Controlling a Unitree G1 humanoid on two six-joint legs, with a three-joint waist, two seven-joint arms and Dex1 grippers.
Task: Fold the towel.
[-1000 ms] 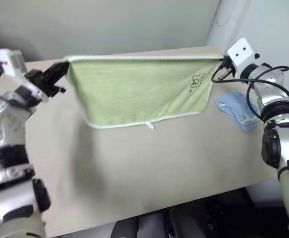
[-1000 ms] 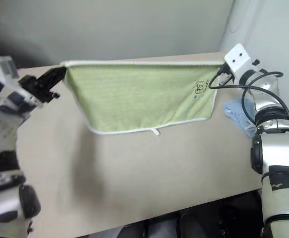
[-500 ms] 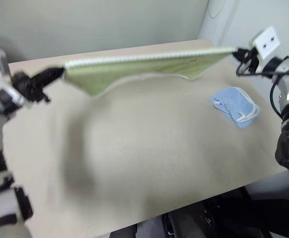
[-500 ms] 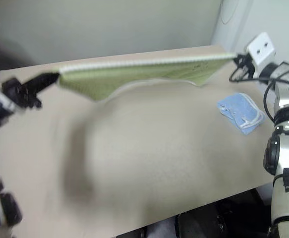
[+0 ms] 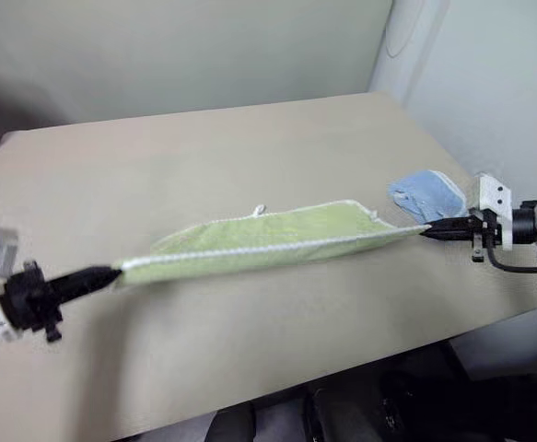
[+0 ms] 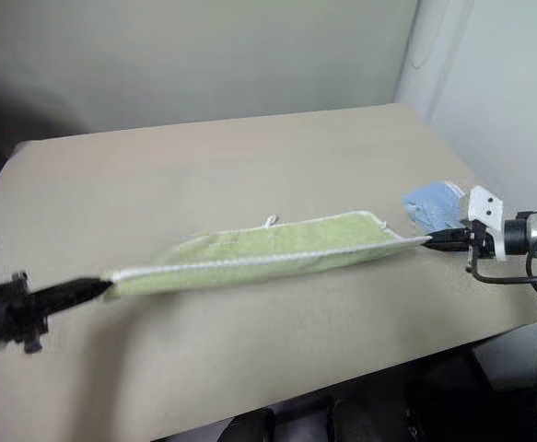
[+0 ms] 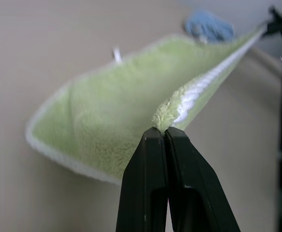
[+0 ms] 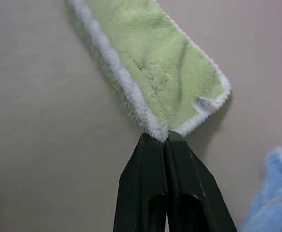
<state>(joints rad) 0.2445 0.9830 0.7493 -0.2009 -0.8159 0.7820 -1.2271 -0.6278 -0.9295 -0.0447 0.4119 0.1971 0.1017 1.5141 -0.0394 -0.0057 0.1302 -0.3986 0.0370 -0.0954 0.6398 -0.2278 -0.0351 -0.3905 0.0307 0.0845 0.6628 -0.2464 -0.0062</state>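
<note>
I've dropped the towel (image 5: 268, 241) from hanging to low over the worktop (image 5: 250, 147), L gripper (image 5: 111, 273) & R gripper (image 5: 426, 230) jaws pinching its corners, far half landing, ready to fold.

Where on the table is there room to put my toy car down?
The big bare patch lies between the towel and the table's far edge. Another lies between the towel and the near edge. It is crowded on the robot's right, where the blue cloth sits by the right gripper. The left gripper pinches the towel's other end.
</note>
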